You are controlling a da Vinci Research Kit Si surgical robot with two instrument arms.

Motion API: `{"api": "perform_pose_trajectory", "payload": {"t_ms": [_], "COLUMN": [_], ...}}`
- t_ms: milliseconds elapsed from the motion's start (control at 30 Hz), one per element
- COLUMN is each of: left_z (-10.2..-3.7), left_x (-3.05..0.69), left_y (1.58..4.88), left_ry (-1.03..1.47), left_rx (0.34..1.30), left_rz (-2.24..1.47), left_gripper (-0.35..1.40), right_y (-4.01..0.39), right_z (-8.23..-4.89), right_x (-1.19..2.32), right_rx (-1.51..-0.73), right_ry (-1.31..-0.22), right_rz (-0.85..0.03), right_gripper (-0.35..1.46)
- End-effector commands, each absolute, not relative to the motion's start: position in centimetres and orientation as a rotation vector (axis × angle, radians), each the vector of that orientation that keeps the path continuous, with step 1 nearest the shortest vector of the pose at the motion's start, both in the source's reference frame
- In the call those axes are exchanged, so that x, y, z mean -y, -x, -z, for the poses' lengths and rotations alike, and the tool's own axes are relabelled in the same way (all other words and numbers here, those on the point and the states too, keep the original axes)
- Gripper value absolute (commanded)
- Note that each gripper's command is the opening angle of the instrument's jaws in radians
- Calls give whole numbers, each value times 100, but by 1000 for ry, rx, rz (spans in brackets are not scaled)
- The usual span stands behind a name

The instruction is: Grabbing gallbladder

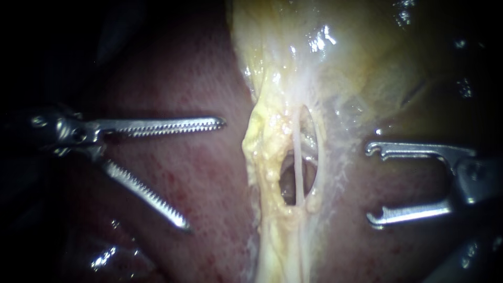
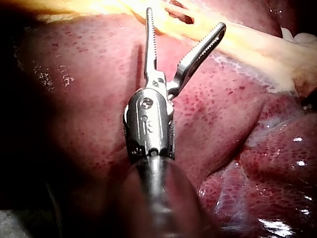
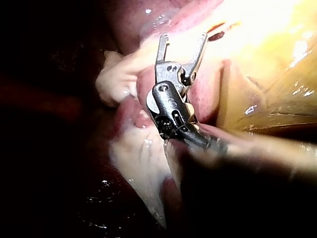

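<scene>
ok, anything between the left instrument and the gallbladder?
Nothing visible. The left instrument, jaws open, is over bare liver; only liver surface lies between it and the yellowish gallbladder. The right instrument, also open, is on the other side.

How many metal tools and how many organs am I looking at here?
Instruments: 2 (left instrument, right instrument, both with jaws open)
Organs: 2 (liver, gallbladder)
Total: 4
</scene>
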State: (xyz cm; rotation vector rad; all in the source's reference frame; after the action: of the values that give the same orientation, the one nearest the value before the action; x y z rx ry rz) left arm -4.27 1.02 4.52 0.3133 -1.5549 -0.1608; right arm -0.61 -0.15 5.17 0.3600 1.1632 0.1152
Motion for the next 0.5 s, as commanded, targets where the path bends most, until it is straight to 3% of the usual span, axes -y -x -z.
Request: {"api": "perform_pose_trajectory", "payload": {"t_ms": [33,233,500], "left_z": [-451,-451,-440], "left_x": [-102,-103,-105], "left_y": [427,427,429], "left_ry": [-314,-310,-395], "left_rx": [1555,1553,1456], "left_rz": [161,165,411], "left_gripper": [108,108,98], "right_y": [61,61,60], "right_z": [-517,-517,-517], "right_x": [14,14,14], "right_rx": [-1163,-1163,-1164], "right_ry": [-360,-360,-357], "right_rz": [-115,-115,-110], "right_gripper": [60,60,60]}}
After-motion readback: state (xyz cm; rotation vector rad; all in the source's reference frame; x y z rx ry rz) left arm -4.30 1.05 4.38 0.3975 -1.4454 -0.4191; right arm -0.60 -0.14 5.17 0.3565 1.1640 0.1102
